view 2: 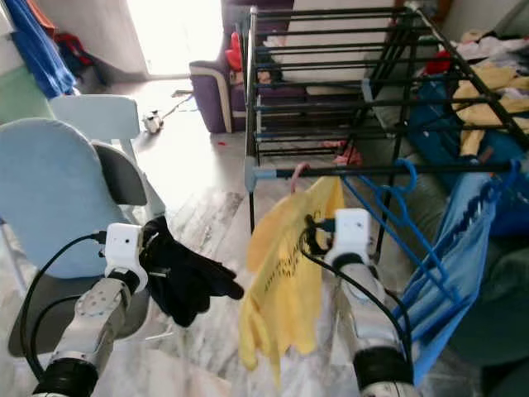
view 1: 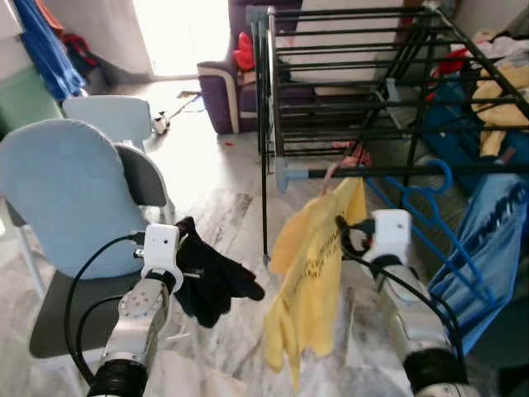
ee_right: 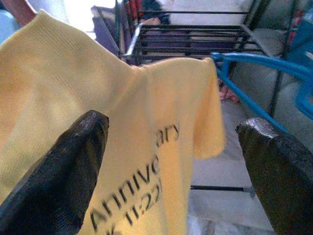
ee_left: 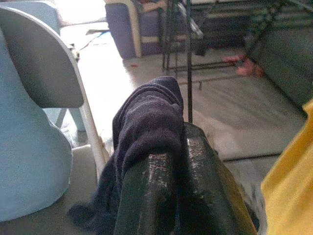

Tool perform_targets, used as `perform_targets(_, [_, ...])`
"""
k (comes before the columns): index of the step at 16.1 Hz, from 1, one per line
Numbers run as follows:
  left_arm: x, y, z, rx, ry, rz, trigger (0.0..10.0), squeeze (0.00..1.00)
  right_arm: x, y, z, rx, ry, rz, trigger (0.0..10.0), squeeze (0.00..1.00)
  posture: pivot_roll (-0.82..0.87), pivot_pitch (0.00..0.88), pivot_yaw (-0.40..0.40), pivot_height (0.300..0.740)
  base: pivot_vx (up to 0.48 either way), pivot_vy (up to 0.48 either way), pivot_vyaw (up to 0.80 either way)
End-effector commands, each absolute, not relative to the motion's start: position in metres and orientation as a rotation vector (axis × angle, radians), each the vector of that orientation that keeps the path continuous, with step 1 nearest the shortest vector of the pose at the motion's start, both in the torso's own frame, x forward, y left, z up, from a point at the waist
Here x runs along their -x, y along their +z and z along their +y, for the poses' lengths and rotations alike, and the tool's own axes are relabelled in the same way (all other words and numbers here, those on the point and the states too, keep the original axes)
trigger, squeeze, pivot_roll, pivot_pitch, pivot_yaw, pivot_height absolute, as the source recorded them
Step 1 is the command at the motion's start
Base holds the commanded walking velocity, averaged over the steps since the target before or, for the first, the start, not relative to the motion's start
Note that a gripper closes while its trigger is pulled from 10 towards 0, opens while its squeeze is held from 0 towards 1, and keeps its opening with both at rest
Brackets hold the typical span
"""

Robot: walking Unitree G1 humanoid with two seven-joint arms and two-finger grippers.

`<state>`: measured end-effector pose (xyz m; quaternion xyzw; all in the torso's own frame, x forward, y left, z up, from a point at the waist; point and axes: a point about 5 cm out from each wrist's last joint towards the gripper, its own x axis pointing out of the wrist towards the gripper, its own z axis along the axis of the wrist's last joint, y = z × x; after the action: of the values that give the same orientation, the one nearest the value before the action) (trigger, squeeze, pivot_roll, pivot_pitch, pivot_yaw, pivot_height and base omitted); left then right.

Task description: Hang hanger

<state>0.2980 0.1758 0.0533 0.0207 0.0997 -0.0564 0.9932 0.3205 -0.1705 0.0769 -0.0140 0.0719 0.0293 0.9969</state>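
Observation:
A yellow T-shirt point(view 1: 310, 265) with black print hangs from a pink hanger hook point(view 1: 332, 172) on the front rail point(view 1: 397, 172) of a black drying rack. My right gripper point(ee_right: 171, 142) is open just in front of the shirt point(ee_right: 146, 98), one finger point(ee_right: 58, 171) on each side of the printed cloth without pinching it. My left gripper point(ee_left: 181, 171) is held low on the left, shut on a dark garment point(view 1: 215, 281) that drapes over its fingertips point(ee_left: 146, 112).
A blue hanger point(view 1: 430, 198) and a blue garment point(view 1: 488, 248) hang on the same rail, right of the shirt. A light blue chair point(view 1: 58, 198) stands close on the left. A purple sofa point(view 1: 223, 91) stands behind, and clothes are piled at the far right.

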Motion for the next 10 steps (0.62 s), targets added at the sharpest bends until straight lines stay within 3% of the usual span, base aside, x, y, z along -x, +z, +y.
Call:
perform_targets(1, [-0.297, 0.059, 0.177, -0.042, -0.085, 0.163, 10.0, 0.0, -0.324, 0.077, -0.17, 0.047, 0.077, 0.145, 10.0, 0.0, -0.06, 0.0, -0.025, 0.74, 0.0, 0.0, 0.0])
perform_targets(3, [-0.293, 0.059, 0.183, -0.047, -0.054, 0.156, 10.0, 0.0, -0.328, 0.079, -0.161, 0.036, 0.098, 0.145, 10.0, 0.0, -0.04, 0.0, -0.044, 0.74, 0.0, 0.0, 0.0])
perform_targets(7, [-0.29, 0.06, 0.187, -0.053, -0.053, 0.161, 10.0, 0.0, -0.329, 0.082, -0.158, 0.033, 0.093, 0.119, 10.0, 0.0, -0.04, 0.0, -0.009, 0.74, 0.0, 0.0, 0.0])
perform_targets(10, [-0.297, 0.061, 0.18, -0.031, -0.083, 0.172, 10.0, 0.0, -0.326, 0.084, -0.17, 0.076, 0.034, 0.094, 10.0, 0.0, -0.07, 0.0, 0.021, 0.74, 0.0, -0.292, 0.0])
